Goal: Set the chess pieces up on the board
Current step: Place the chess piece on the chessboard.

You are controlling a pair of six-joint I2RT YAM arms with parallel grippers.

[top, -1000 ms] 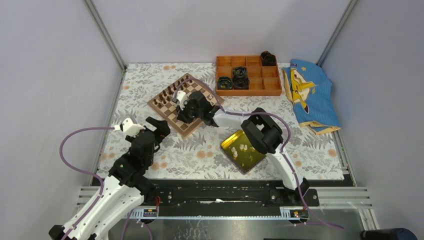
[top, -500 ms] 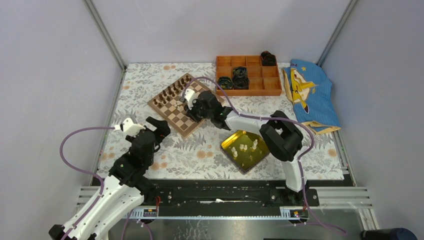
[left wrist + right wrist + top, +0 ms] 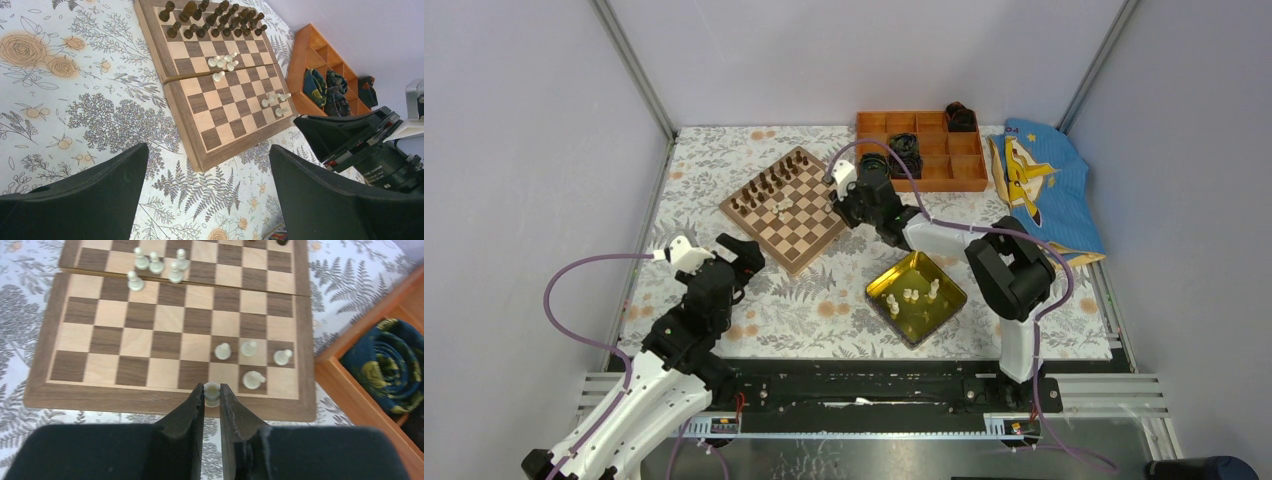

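The wooden board [image 3: 786,208] lies at centre left; it also shows in the left wrist view [image 3: 220,90] and the right wrist view [image 3: 165,330]. My right gripper [image 3: 212,392] is shut on a cream-white chess piece [image 3: 212,390], held over the board's near border. In the top view the right gripper [image 3: 848,200] is at the board's right corner. Several cream pieces [image 3: 250,357] stand on nearby squares, more [image 3: 155,265] near the middle fold. Dark brown figures [image 3: 210,20] fill the far rows. More cream pieces [image 3: 914,295] lie in the yellow tray [image 3: 944,310]. My left gripper [image 3: 207,195] is open and empty over the mat.
An orange compartment box [image 3: 921,150] with dark rolled items stands at the back right, close beside the right gripper. A blue printed cloth [image 3: 1044,190] lies at the far right. Grey walls enclose the floral mat [image 3: 804,300].
My right arm has swung from over the board's middle to its right corner, uncovering the board and the yellow tray. The left arm has not moved.
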